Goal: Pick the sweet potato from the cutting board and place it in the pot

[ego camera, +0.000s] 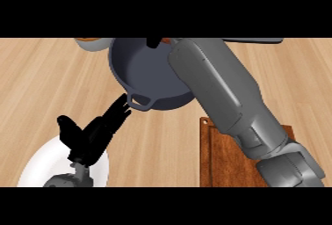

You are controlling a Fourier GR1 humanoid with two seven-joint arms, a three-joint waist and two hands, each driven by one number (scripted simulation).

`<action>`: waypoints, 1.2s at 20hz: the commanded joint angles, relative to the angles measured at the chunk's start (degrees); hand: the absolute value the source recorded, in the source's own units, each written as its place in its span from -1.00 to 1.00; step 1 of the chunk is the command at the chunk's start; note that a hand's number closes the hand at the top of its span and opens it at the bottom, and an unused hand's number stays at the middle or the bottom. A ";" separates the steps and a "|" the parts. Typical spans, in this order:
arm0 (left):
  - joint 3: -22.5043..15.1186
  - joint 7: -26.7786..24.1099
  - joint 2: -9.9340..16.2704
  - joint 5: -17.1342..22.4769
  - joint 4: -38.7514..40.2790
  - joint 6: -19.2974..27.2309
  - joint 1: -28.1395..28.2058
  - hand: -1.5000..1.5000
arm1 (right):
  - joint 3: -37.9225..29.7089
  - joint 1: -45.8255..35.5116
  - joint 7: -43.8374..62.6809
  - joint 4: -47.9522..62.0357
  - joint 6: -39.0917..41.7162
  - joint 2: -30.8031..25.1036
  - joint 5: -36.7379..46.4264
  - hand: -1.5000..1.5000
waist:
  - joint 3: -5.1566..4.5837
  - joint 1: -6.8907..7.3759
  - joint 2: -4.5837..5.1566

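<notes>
I see the right forearm reaching over the dark grey pot; its robot hand's state I cannot tell, nor the sweet potato. The left robot hand rests with fingers apart, over the white plate.

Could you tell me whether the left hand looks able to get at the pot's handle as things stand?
Probably yes: the left hand is open, its fingertips close beside the pot handle, with nothing between them.

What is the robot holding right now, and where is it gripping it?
Cannot be told. The left hand is open and empty; the right hand, over the pot, is mostly hidden by its forearm.
</notes>
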 commanded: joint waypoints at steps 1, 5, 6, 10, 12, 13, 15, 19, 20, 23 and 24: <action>-1.06 0.34 -0.36 -0.34 -0.68 -0.26 -0.27 0.00 | -0.24 -2.55 -5.73 9.87 -6.98 0.01 -2.59 1.00 | -0.02 1.63 0.47; -1.15 -1.49 0.16 -0.44 0.75 -1.58 1.27 0.00 | 1.15 -1.72 -9.33 14.37 -10.56 0.01 -8.19 1.00 | -0.04 2.54 0.52; -1.82 -2.64 0.38 -0.49 0.09 -2.54 2.13 0.00 | -0.33 -2.19 -9.97 15.59 -12.19 0.01 -7.94 1.00 | -0.06 3.51 0.94; -0.71 0.85 0.12 0.82 1.28 -2.11 -2.50 0.00 | -1.39 -2.38 -11.56 19.94 -11.49 0.01 -11.87 1.00 | -0.03 4.32 1.46; -2.60 -0.27 -1.16 -1.18 0.32 -1.01 -2.26 0.00 | -3.46 -1.85 -11.78 20.63 -15.27 0.01 -13.64 1.00 | 0.02 4.88 1.63; -1.24 0.57 0.56 0.48 0.22 -2.73 -2.34 0.00 | -4.82 -0.64 -13.30 20.57 -16.73 0.01 -15.19 -1.00 | 0.04 5.13 1.81; -2.77 1.14 -0.95 -0.16 -0.73 -1.68 -2.28 0.00 | -8.25 -0.11 -16.36 18.68 -17.33 0.01 -20.34 -1.00 | 0.17 5.76 1.84; -2.42 0.11 -0.26 0.10 0.54 -2.94 -2.28 0.00 | -9.91 0.57 -22.89 18.97 -19.18 0.01 -25.67 -1.00 | 0.10 5.65 1.58; -2.61 -0.02 -0.92 -0.38 1.57 -2.51 -4.00 0.00 | -10.18 1.33 -24.67 19.08 -20.88 0.01 -26.59 -1.00 | 0.11 6.28 2.10; -1.47 -0.24 -0.03 0.13 0.99 -2.80 -3.48 0.00 | -12.33 1.53 -29.62 19.51 -21.44 0.01 -29.15 -1.00 | 0.11 5.96 2.16; -1.60 -1.84 -0.01 0.21 2.27 -3.66 -2.78 0.00 | -12.31 2.22 -32.05 18.89 -23.96 0.01 -29.98 -1.00 | 0.07 6.00 2.10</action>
